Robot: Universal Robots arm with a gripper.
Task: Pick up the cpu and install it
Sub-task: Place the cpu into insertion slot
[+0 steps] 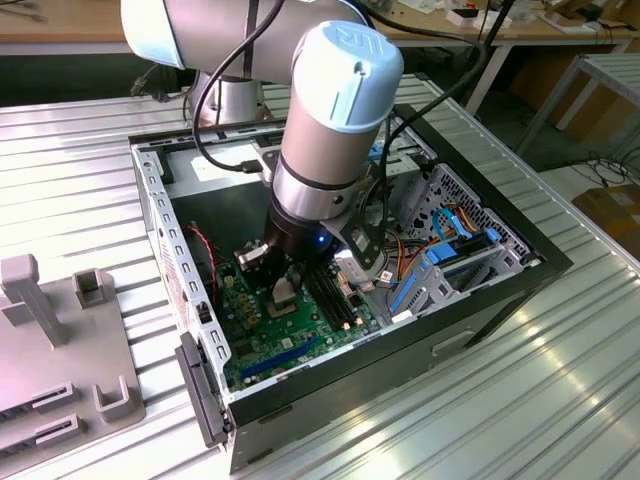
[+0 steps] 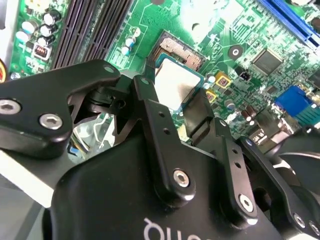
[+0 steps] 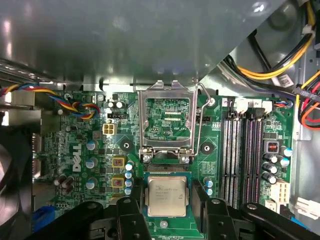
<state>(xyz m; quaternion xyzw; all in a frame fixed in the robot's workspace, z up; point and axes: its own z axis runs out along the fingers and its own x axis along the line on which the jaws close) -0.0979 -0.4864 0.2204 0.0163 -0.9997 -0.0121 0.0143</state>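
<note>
The cpu is a flat silver-grey square on a thin green edge, and it sits between my two black fingers. My gripper is shut on it from both sides. It hangs low over the motherboard, just short of the open socket, where a strip of gold contacts shows past its edge. In the second wrist view the cpu lies slightly tilted over the contacts, with the fingers at its sides. In the exterior view my gripper reaches down into the open computer case.
The hollow silver socket frame stands flipped up beyond the socket, its wire lever raised. Black memory slots run beside it, with yellow and red cables past them. A grey metal wall rises close by. A grey fixture plate lies at the exterior view's left.
</note>
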